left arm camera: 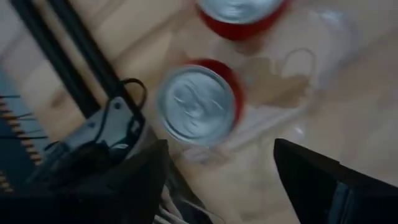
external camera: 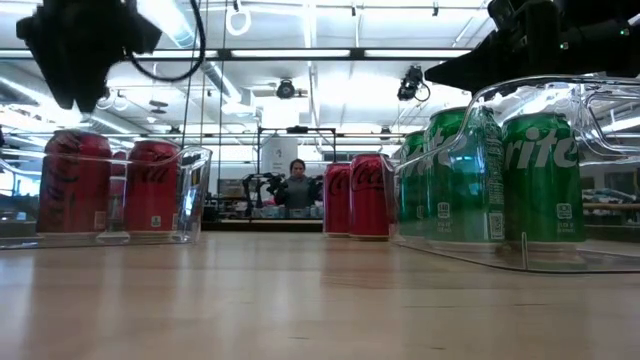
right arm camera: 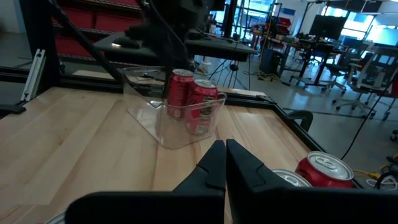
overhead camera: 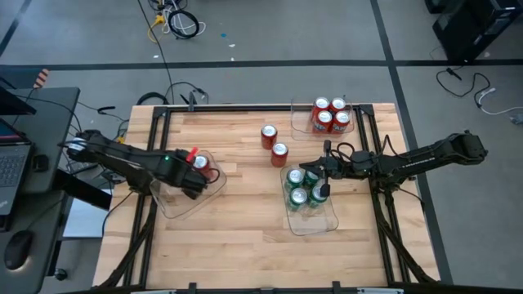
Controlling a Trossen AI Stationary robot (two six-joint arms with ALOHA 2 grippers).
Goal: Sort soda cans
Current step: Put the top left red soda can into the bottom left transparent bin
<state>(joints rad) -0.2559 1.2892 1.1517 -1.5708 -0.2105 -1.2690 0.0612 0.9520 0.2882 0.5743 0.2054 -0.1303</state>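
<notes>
left gripper (overhead camera: 198, 181): moving over the clear bin (overhead camera: 176, 204) on the left side of the table; fingers (left arm camera: 314, 180) spread wide with nothing between them, a red can (left arm camera: 198, 104) sitting upright right below, silver top facing up

left bin cans: two red cans (external camera: 152, 187) standing inside it, close together near the bin's back end; the low view shows them side by side behind the clear wall

right gripper (overhead camera: 325, 169): fingers (right arm camera: 214, 163) pressed flat together, holding nothing, hanging over the back edge of the green bin (overhead camera: 315, 224)

green cans (overhead camera: 296, 196): four of them upright in that clear bin on the right half of the table, bunched in the end nearest the gripper; the low view shows them big and up close (external camera: 541, 178)

loose red cans: two standing on the bare wood mid-table, one (overhead camera: 269, 135) a bit farther back and one (overhead camera: 279, 153) just beside it, closer to the green bin, neither in any bin

back right bin (overhead camera: 298, 118): four red cans (overhead camera: 330, 114) packed together, sits at the table's far right corner

table (overhead camera: 237, 237): light wood planks, black frame around it

background: a person (external camera: 296, 186) far off in the room behind, straight across in the low view
</notes>
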